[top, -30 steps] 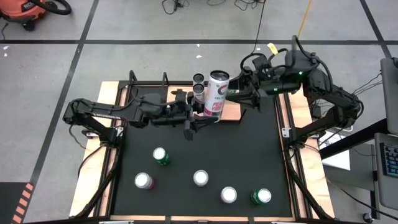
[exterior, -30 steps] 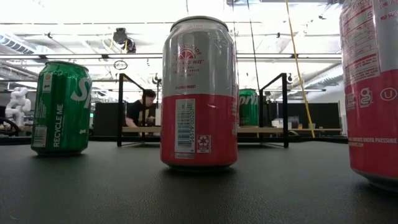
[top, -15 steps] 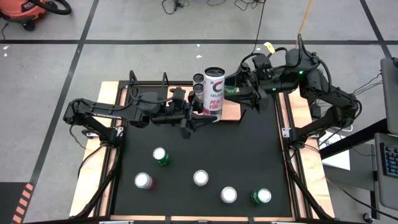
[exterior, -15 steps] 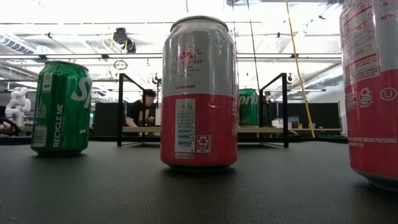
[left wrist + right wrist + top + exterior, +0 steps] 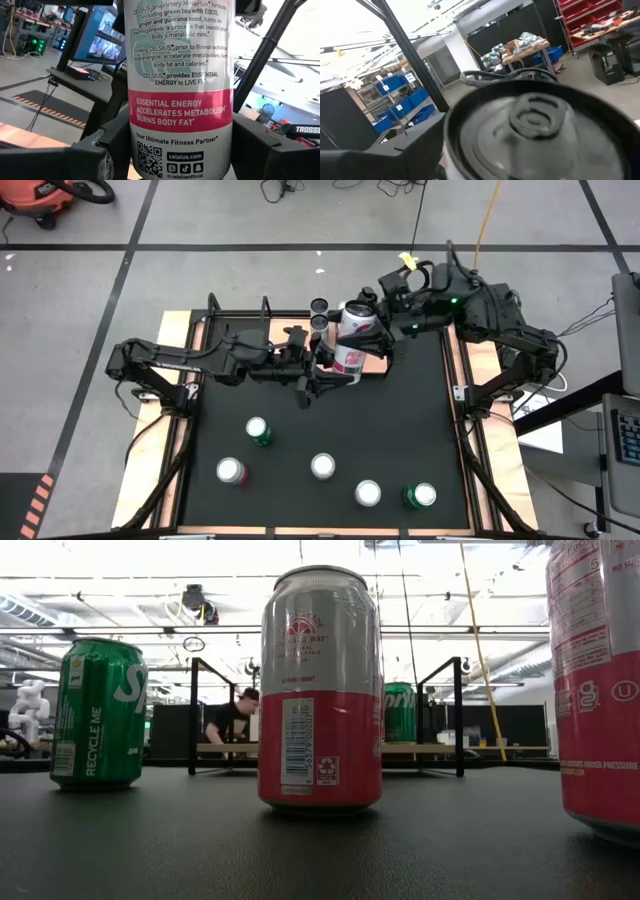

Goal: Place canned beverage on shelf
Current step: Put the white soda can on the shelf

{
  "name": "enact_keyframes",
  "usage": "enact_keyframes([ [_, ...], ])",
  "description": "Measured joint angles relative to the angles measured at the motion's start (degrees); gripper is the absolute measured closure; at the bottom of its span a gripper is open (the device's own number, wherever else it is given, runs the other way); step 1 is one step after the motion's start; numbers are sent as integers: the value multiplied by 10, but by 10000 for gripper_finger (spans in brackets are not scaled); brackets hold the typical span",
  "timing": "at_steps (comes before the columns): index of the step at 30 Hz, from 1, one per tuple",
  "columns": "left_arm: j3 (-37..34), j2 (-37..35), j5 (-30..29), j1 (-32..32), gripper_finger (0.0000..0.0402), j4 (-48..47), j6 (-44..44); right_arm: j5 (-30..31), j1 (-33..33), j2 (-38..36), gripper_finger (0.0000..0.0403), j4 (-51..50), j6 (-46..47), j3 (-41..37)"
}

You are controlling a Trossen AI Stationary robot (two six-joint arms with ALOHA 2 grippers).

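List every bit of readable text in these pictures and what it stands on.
Held can: "CELSIUS", "ESSENTIAL ENERGY ACCELERATES METABOLISM BURNS BODY FAT", "Your Ultimate Fitness Partner", "celsius.com".
Green can: "RECYCLE ME".
Green can on the shelf: "Sprite", partly hidden.
Right-edge can: "UNDER PRESSURE".
Middle can: label too small to read.

My two arms are matte black, jointed segments with black cables looped along them. The right arm (image 5: 490, 310) shows a small green light; the left arm (image 5: 190, 360) looks slimmer.
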Motion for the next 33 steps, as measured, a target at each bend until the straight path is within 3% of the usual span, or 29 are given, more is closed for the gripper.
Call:
enact_keyframes([
  [14,0,2,14,0,155,4,4,-2,0,-2,167,-1,-9,0],
  [17,0,2,15,0,155,7,1,-12,0,-2,158,-1,0,0],
  [25,0,2,17,0,155,20,6,-18,0,-14,74,-39,-1,0],
  [33,0,2,25,0,155,20,6,-15,0,-24,80,-67,-42,0],
])
